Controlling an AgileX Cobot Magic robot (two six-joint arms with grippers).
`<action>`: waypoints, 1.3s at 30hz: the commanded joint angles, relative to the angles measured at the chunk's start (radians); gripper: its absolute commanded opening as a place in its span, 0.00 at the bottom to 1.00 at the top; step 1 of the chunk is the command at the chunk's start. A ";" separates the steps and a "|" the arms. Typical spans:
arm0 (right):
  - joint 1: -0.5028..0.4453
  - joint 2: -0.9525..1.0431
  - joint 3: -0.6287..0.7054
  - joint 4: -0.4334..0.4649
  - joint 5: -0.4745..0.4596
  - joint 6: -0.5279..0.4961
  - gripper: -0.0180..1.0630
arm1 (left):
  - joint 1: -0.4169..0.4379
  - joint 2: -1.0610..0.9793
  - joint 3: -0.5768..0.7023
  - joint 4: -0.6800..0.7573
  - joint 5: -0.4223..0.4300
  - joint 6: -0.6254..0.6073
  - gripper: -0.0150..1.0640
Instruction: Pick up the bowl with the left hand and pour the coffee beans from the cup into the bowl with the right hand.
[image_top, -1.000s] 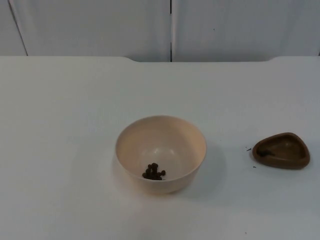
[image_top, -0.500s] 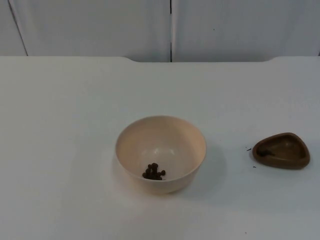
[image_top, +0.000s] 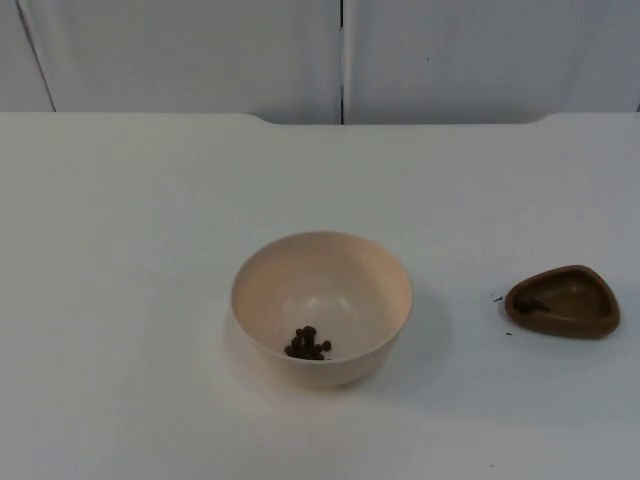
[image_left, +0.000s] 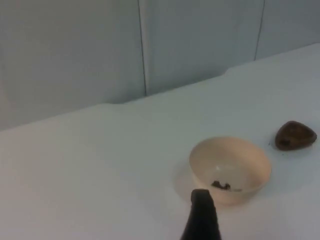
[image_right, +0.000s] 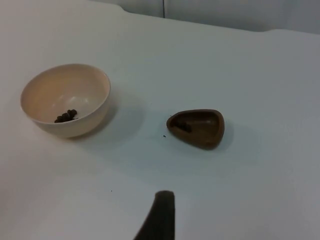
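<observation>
While beans (image_top: 308, 344) sit in the bowl (image_top: 262, 290), both grippers hang clear.

Cream bowl (image_right: 65, 99) holding coffee beans (image_right: 66, 116), brown cup (image_right: 196, 128) well apart, white table (image_right: 250, 75)

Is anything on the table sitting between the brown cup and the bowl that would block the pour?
Nothing visible does. Bare white table separates the brown cup from the bowl, apart from tiny dark specks beside the cup.
</observation>
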 joint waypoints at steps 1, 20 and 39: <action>-0.004 -0.004 0.006 0.004 0.000 -0.010 0.73 | -0.003 -0.003 0.048 -0.010 0.011 0.001 0.58; -0.004 -0.004 0.008 0.004 0.006 -0.010 0.73 | -0.003 -0.003 0.228 -0.010 -0.035 0.003 0.58; -0.004 -0.004 0.009 0.004 0.004 -0.013 0.99 | -0.003 -0.003 0.227 -0.002 -0.035 -0.003 0.99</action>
